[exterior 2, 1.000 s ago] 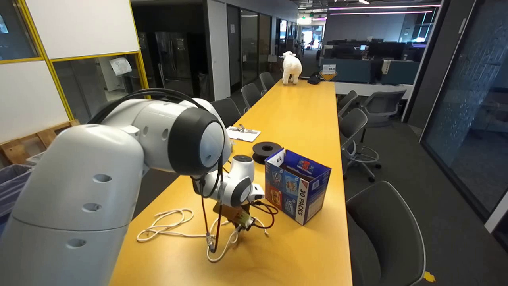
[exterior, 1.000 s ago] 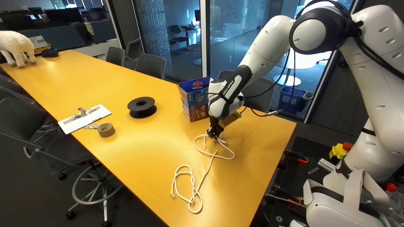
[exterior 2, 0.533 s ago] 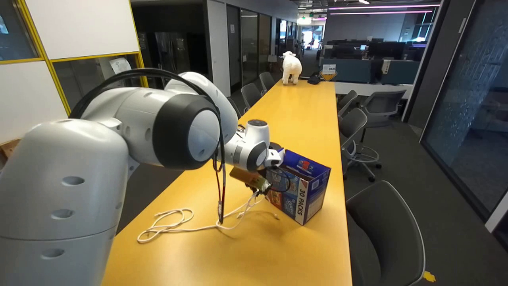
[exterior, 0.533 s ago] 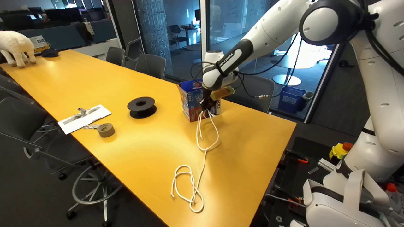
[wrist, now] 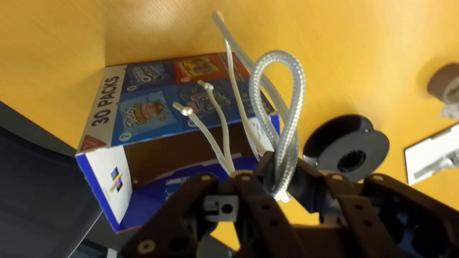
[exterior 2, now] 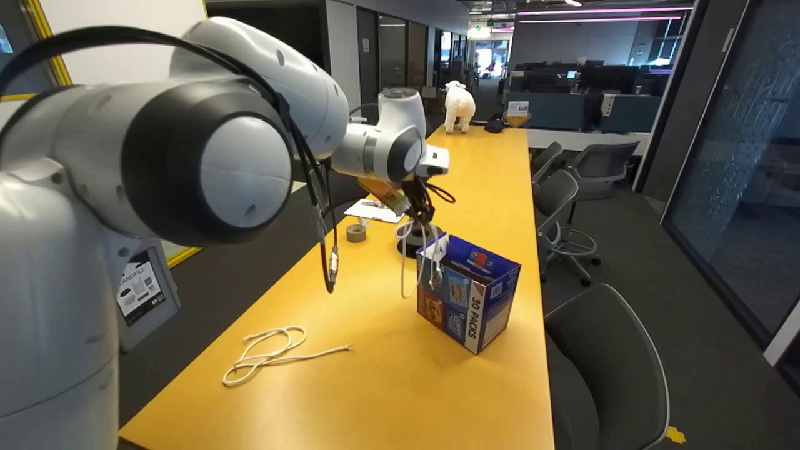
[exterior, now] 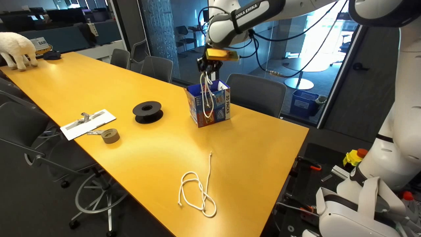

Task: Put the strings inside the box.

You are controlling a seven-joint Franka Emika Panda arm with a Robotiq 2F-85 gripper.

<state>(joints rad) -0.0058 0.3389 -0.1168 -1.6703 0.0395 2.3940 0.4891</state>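
We judge the step in hand to be getting the held string over the box and into it; the drop is not yet made. The pincer is closed up as far as the cord lets it, with that string pinched in its tips, and the rest dangles below as loops and two knotted ends. The box stands upright on the worktop with its top uncovered, and in both exterior views the lower part of the held string hangs in front of the patterned wall, so outside; whether it touches there we cannot tell. The wrist view shows us the knotted ends against that wall and the long loop reaching past its edge, on the side of the spool. What we need next, we think, is to bring the pincer across to the middle of the opening, high enough for the long loop to clear the rim, then lower it and let go. If we release here, the string could drape over the wall or slide down outside. The loose string lies on the worktop well apart from the box, crossed over itself, so we expect a second trip for it.
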